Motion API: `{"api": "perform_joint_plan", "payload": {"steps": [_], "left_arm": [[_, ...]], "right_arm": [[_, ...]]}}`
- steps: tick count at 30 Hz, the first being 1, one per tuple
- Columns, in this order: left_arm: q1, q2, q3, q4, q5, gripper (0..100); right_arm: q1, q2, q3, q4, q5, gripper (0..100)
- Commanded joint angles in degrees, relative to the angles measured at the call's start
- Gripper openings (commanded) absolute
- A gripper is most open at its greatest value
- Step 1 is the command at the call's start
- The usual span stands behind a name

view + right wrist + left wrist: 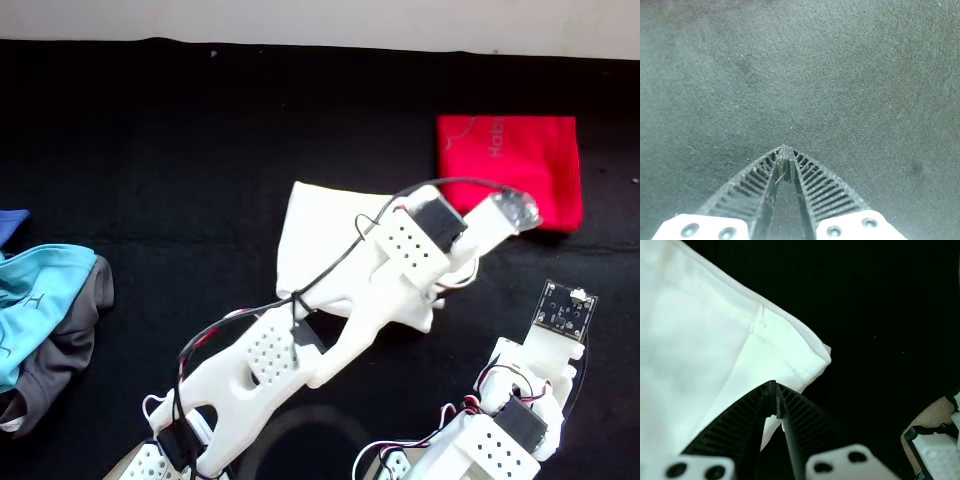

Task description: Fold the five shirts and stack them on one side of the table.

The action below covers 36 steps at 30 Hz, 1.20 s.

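A white shirt lies partly folded in the middle of the black table, and my left arm stretches across it from the near left. In the left wrist view my left gripper is shut, its tips at the white shirt close to a hemmed corner. White cloth shows between the fingers. A folded red shirt rests at the far right. My right arm stands at the near right, its gripper shut over bare table cloth.
Several unfolded shirts, teal, grey and blue, are heaped at the left edge. The black table covering runs back to a pale wall. The other arm's base shows in the left wrist view.
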State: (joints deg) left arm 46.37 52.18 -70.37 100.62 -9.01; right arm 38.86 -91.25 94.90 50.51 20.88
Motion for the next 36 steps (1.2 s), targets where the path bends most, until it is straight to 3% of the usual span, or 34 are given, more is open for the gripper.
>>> {"api": "perform_joint_plan", "payload": {"steps": [1,7,18,30,36], "left_arm": [[-1.1,-8.31,-1.36,0.35,0.44,1],[-3.12,-2.24,2.68,0.44,0.53,1],[3.56,0.92,9.54,0.44,5.27,1],[-10.07,-12.26,9.54,0.44,5.19,1],[-22.02,-12.97,12.0,0.53,5.36,1]], "right_arm": [[0.57,-0.57,8.04,0.04,-0.62,0.7],[0.4,-0.57,8.04,-0.04,-0.62,0.7],[0.48,-0.57,8.04,-0.04,-0.62,0.7],[0.22,-0.57,8.04,-0.04,-0.62,0.7],[0.22,-0.57,8.04,-0.04,-0.62,0.7]]}}
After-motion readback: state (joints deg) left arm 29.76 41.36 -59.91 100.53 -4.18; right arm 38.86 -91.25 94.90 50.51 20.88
